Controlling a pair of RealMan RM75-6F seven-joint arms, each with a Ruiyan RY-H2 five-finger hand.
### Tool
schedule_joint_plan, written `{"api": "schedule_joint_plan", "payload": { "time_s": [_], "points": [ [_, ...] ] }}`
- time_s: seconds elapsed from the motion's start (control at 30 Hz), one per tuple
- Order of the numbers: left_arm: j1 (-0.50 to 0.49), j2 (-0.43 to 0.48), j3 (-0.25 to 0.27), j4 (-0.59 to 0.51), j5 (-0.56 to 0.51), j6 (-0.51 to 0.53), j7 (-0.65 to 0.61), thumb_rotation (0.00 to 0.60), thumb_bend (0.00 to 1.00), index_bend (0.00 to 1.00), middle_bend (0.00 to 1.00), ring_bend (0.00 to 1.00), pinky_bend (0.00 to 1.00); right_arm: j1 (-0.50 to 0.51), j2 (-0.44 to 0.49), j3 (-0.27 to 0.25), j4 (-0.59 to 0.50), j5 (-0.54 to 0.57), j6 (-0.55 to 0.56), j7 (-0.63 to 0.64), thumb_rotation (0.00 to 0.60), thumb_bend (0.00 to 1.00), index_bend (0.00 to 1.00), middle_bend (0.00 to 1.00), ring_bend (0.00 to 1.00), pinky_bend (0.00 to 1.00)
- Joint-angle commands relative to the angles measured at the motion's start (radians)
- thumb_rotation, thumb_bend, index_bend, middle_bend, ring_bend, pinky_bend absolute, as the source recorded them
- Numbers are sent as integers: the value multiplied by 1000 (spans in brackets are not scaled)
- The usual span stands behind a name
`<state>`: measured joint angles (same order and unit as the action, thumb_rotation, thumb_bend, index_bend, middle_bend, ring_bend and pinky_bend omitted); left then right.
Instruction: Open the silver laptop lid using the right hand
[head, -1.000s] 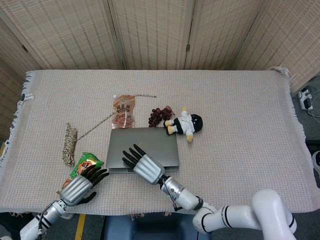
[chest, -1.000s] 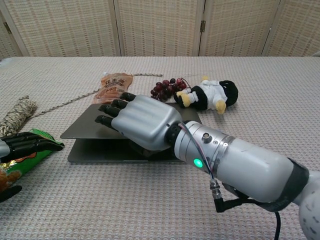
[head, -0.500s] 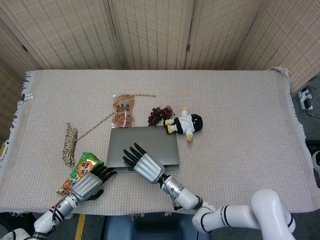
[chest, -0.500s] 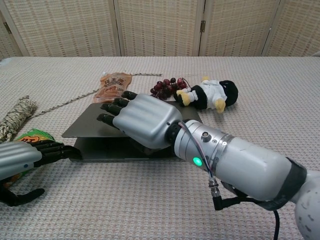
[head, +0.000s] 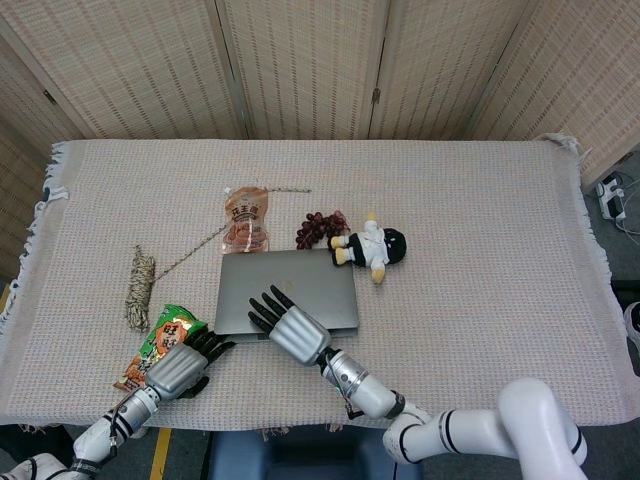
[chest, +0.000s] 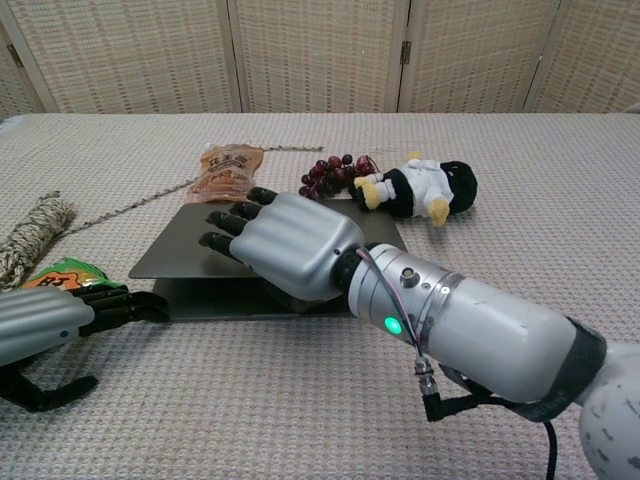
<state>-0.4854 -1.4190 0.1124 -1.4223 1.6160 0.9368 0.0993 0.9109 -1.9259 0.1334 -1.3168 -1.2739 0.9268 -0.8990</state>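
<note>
1. Laptop (chest: 190, 250) sits centre-near on the table, long axis left-right, lid cracked open at the near edge.
2. Right hand (chest: 285, 245) at that near edge, fingers spread over the lid pointing far-left; what's underneath is hidden.
3. Left hand (chest: 60, 318) empty, fingertips touching the base's near-left corner.
4. Lid must swing up and away.

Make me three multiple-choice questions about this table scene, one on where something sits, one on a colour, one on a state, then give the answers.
1. Where is the plush doll?
A. beside the grapes
B. on the laptop
C. at the left table edge

2. What colour is the laptop lid?
A. red
B. silver-grey
C. white

3. How is the lid now?
A. fully upright
B. raised slightly at its front edge
C. removed

Answers: 1 A, the doll lies just right of the grapes. 2 B, plainly grey metal. 3 B, the chest view shows a gap over the base by the right hand.
</note>
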Motion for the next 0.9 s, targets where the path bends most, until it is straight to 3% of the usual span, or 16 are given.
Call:
{"api": "schedule_joint_plan", "payload": {
  "time_s": [0.03, 0.5, 0.9],
  "points": [
    [-3, -1, 2, -1, -4, -3, 2, 600, 566, 24, 61, 29, 0, 0, -4, -1, 7, 6, -2, 3, 600, 638, 0, 0, 0, 0],
    [-13, 0, 9, -6, -23, -6, 11, 600, 566, 31, 62, 29, 0, 7, -4, 25, 63, 28, 6, 22, 600, 639, 0, 0, 0, 0],
    [-13, 5, 17, -8, -27, 7, 14, 600, 566, 35, 62, 29, 0, 13, 89, 96, -12, 68, 36, 42, 600, 638, 0, 0, 0, 0]
  ]
}}
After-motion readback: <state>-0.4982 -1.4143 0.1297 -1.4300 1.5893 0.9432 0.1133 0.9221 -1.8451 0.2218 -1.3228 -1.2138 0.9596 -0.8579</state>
